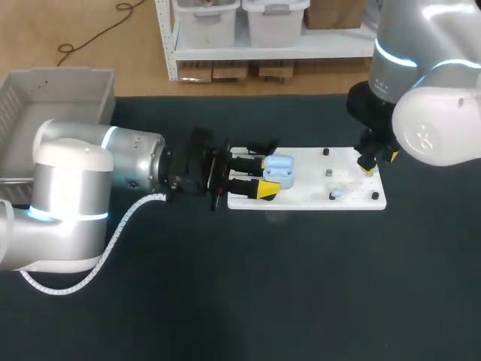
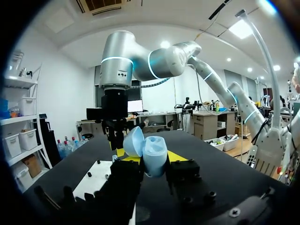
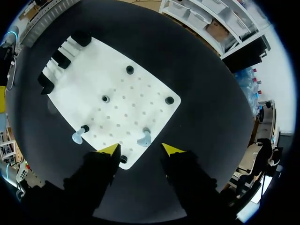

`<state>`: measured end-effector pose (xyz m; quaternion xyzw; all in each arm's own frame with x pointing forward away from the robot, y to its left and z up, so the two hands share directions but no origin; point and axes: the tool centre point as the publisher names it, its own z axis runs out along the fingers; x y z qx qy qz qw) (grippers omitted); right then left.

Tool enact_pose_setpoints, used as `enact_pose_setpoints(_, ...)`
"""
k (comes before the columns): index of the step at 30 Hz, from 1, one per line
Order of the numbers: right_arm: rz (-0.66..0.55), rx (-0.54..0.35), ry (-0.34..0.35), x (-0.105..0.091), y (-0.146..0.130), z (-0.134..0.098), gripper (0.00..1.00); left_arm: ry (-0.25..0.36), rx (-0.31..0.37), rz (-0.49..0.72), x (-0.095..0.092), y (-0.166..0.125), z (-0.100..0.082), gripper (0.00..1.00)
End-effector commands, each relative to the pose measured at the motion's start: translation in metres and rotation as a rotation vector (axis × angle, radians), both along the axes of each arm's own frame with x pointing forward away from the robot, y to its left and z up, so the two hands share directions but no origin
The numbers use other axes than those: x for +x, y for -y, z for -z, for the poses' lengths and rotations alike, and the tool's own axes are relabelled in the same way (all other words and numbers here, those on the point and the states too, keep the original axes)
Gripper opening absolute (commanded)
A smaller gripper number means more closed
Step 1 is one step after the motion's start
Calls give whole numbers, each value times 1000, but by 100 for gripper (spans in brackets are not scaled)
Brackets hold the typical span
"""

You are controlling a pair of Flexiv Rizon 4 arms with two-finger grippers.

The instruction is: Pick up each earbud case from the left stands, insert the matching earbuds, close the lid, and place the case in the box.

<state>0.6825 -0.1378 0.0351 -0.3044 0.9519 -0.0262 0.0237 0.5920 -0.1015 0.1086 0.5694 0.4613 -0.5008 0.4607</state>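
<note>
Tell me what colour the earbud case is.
Light blue. The case shows best in the left wrist view.

White pegboard (image 1: 308,193) on black table (image 1: 301,286)

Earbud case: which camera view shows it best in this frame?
The left wrist view. The earbud case stands large between the fingers of the left gripper, lid hinged open. The head view shows it small, from above. The right wrist view shows the white board and earbuds; the case cannot be made out there.
</note>
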Motion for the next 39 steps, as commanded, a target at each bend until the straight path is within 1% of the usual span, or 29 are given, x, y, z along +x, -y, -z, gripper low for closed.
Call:
enact_pose_setpoints(1, 1, -2, -9, 3, -3, 4, 51, 3, -1, -7, -2, 0, 0, 0)
enact_pose_setpoints(14, 19, -5, -23, 1, 4, 14, 49, 3, -1, -7, -2, 0, 0, 0)
enact_pose_setpoints(27, 21, -5, -17, 2, 6, 18, 47, 3, -1, -7, -2, 0, 0, 0)
enact_pose_setpoints(39, 20, -6, -8, 7, 6, 21, 45, 3, -1, -7, -2, 0, 0, 0)
